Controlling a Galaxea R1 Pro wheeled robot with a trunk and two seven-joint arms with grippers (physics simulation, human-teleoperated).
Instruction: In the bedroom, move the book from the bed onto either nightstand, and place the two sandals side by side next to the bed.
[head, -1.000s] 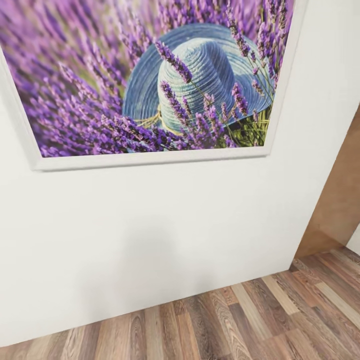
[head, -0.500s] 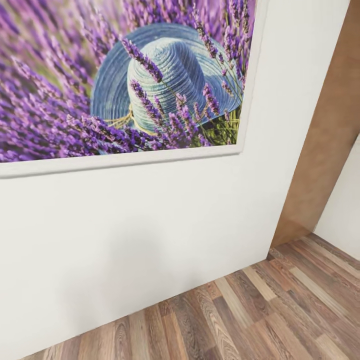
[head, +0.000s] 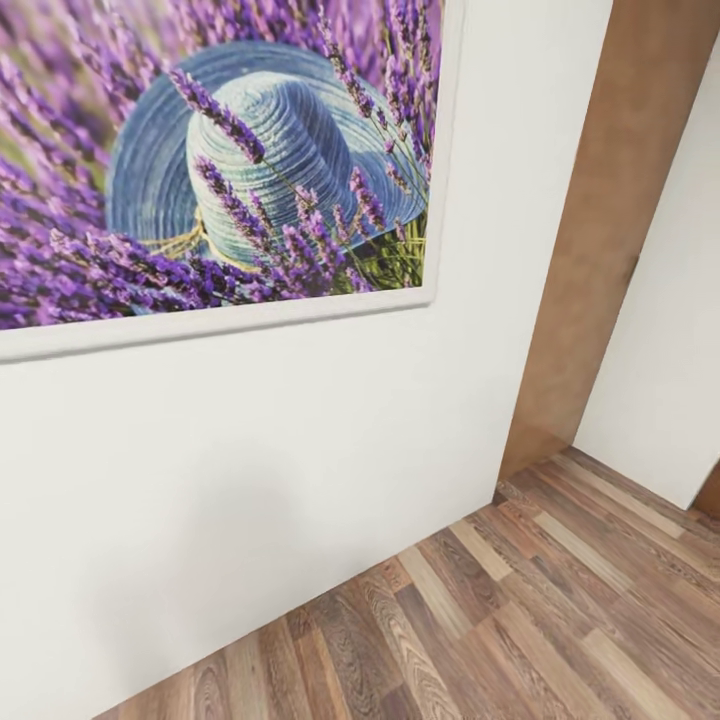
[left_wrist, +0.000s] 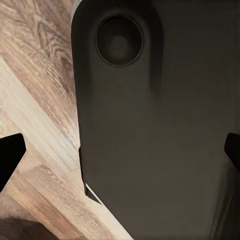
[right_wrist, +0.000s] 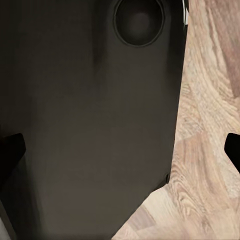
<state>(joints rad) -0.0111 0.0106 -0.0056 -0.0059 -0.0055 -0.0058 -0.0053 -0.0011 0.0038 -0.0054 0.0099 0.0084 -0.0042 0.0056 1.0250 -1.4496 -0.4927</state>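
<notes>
Two dark fingertips (left_wrist: 10, 157) of the left gripper (left_wrist: 120, 155) sit at opposite edges of its wrist view, spread wide with nothing between; the right gripper (right_wrist: 120, 152) likewise. Both look onto a smooth dark body panel (left_wrist: 155, 130) over grained plank floor (head: 520, 610). Ahead, a matte white wall (head: 280, 460) carries a white-framed lavender-and-straw-hat picture (head: 220, 170), beside a brown door frame (head: 610, 210).

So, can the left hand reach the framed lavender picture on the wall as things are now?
Probably not. The left hand points down at the robot's dark base and the wood floor, open and empty, while the picture hangs high on the white wall.
</notes>
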